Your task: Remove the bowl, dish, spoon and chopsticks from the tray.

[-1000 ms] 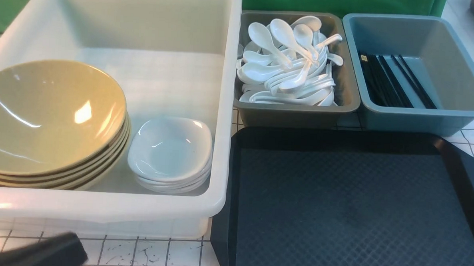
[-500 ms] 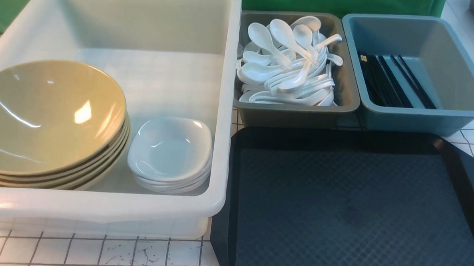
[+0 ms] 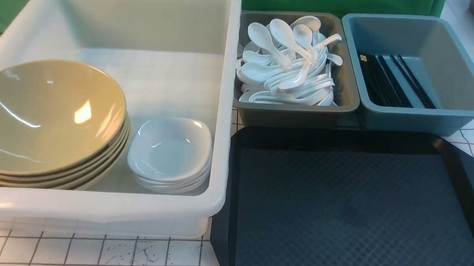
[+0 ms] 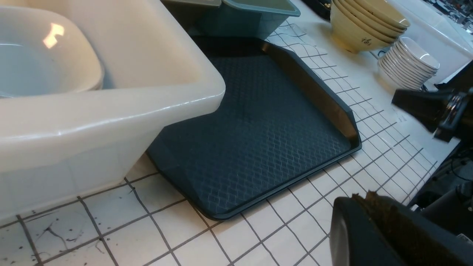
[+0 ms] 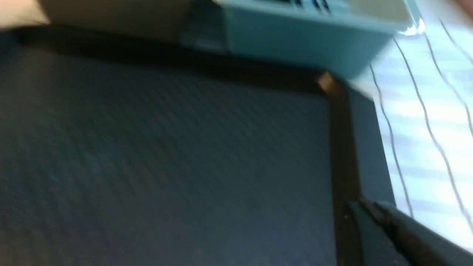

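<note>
Hands both closed, holding nothing; left hand [image 4: 373, 225] low right in its wrist view. Tray [image 3: 337, 217], lower right, bare; bowl [image 3: 49, 117], dish [image 3: 170, 148], spoon [image 3: 288, 63], chopsticks [image 3: 395, 80] binned. Task looks finished; next, retract.

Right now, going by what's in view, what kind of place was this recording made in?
Probably a staged dish-clearing station, like a canteen's tray return rebuilt in a lab. A white tub holds stacked bowls and dishes, bins hold spoons and chopsticks, and the black tray sits on a gridded tabletop.
</note>
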